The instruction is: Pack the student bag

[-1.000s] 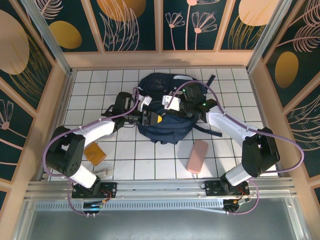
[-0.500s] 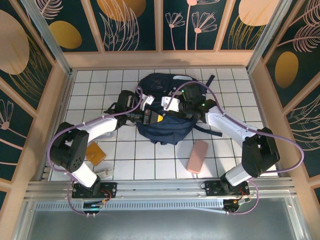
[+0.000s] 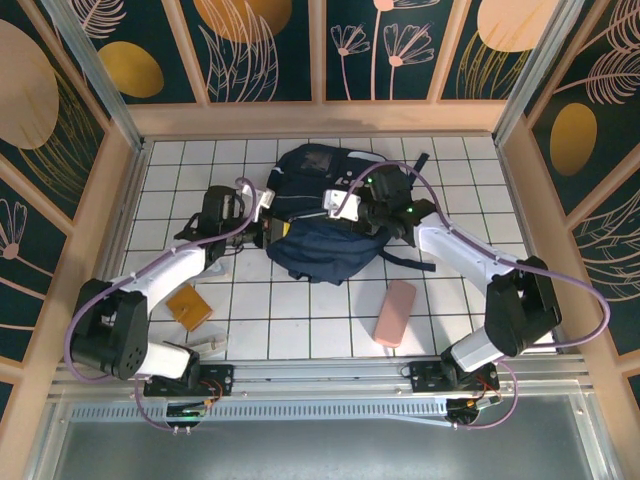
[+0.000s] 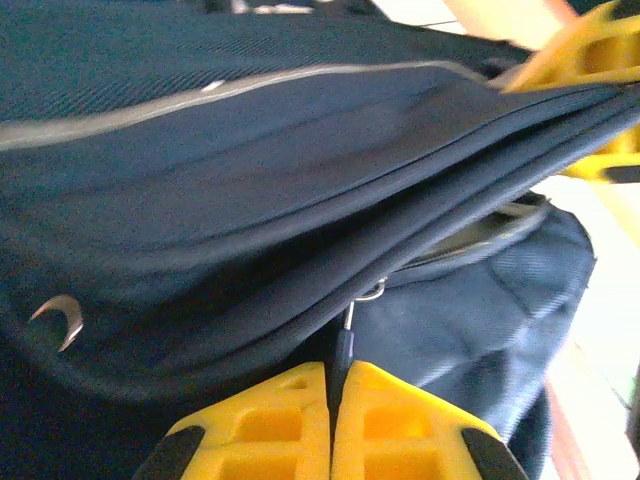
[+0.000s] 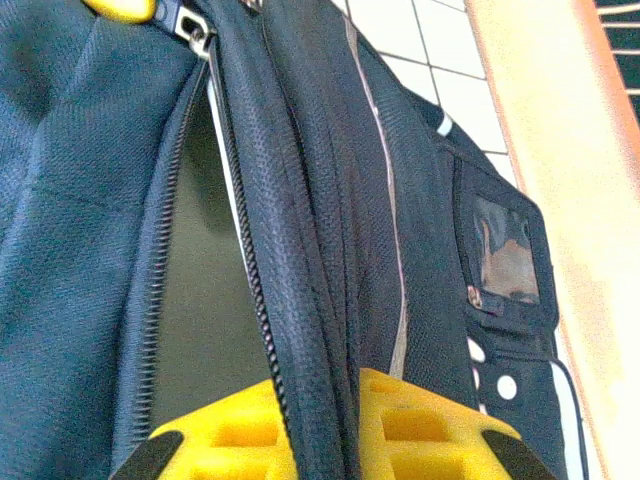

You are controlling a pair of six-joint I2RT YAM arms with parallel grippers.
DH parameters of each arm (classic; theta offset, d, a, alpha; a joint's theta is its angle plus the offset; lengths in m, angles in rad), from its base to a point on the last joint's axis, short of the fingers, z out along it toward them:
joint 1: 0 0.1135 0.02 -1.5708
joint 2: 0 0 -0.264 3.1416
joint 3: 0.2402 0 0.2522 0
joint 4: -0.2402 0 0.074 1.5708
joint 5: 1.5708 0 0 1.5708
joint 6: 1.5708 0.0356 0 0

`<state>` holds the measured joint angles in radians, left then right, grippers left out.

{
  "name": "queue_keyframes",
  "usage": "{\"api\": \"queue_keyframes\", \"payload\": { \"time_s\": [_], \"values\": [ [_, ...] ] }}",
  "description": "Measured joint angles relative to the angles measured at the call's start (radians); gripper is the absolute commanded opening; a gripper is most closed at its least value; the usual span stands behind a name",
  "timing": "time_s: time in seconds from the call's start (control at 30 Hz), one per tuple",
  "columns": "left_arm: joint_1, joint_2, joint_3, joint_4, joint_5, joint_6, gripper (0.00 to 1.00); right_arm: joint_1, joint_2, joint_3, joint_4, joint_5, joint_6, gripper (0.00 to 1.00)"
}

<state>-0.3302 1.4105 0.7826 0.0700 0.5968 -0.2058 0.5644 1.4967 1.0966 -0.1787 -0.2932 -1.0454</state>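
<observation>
left gripper [image 4: 335, 405]: yellow fingers [image 4: 265, 420] pressed together, pinching the zipper pull [image 4: 345, 335]. The pull is a thin dark tab hanging from a small metal ring.
left gripper position: at the bag's left side in the top view, arm reaching in from the left over the tiles.
right gripper [image 5: 320, 415]: fingers closed on a fold of the bag's fabric at the edge of the zip opening, with the fold running up between them.
right gripper position: on top of the bag, right of centre in the top view.
zip: parted. The teeth [image 5: 245, 250] run along a gap with a pale edge inside, and the slider [image 5: 195, 30] sits at the far end beside a yellow fingertip.
student bag [image 3: 325, 250]: navy, lying on the white tiled table [image 3: 190, 170], mid to far centre, between the two grippers. A pale reflective stripe [image 4: 200, 95] crosses its panel.
pink case [image 3: 396, 312]: flat on the tiles near the bag's near-right corner, apart from it.
orange-brown flat item [image 3: 189, 306]: on the tiles just beside the left arm, well apart from the bag.
</observation>
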Motion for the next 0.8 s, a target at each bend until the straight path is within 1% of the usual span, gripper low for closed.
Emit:
{"api": "queue_keyframes", "payload": {
  "time_s": [0.13,0.2,0.27,0.4,0.5,0.6,0.7,0.8],
  "values": [
    [0.0,0.005,-0.029,0.013,-0.068,-0.001,0.0,0.0,-0.042,-0.07,0.048,-0.018,0.009,0.0],
    [0.0,0.007,-0.041,0.018,-0.126,-0.005,0.0,0.0,-0.07,-0.088,0.051,-0.023,0.008,0.0],
    [0.017,0.009,-0.052,0.028,-0.237,-0.017,0.0,-0.008,-0.121,-0.101,0.04,-0.031,0.004,0.0],
    [0.03,-0.014,-0.051,0.061,-0.315,-0.034,0.0,0.007,-0.201,-0.118,0.04,-0.06,-0.037,0.0],
    [0.047,-0.024,-0.03,0.06,-0.343,-0.024,0.0,0.019,-0.229,-0.14,0.044,-0.083,-0.073,0.0],
    [0.061,-0.002,0.016,0.034,-0.344,0.032,0.0,0.021,-0.229,-0.144,0.048,-0.108,-0.088,0.0],
    [0.068,0.047,0.045,0.047,-0.343,0.117,0.0,0.021,-0.229,-0.144,0.052,-0.121,-0.098,0.0],
    [0.095,0.128,0.053,0.087,-0.307,0.142,0.0,0.04,-0.229,-0.144,0.051,-0.126,-0.103,0.0]
  ]
}}
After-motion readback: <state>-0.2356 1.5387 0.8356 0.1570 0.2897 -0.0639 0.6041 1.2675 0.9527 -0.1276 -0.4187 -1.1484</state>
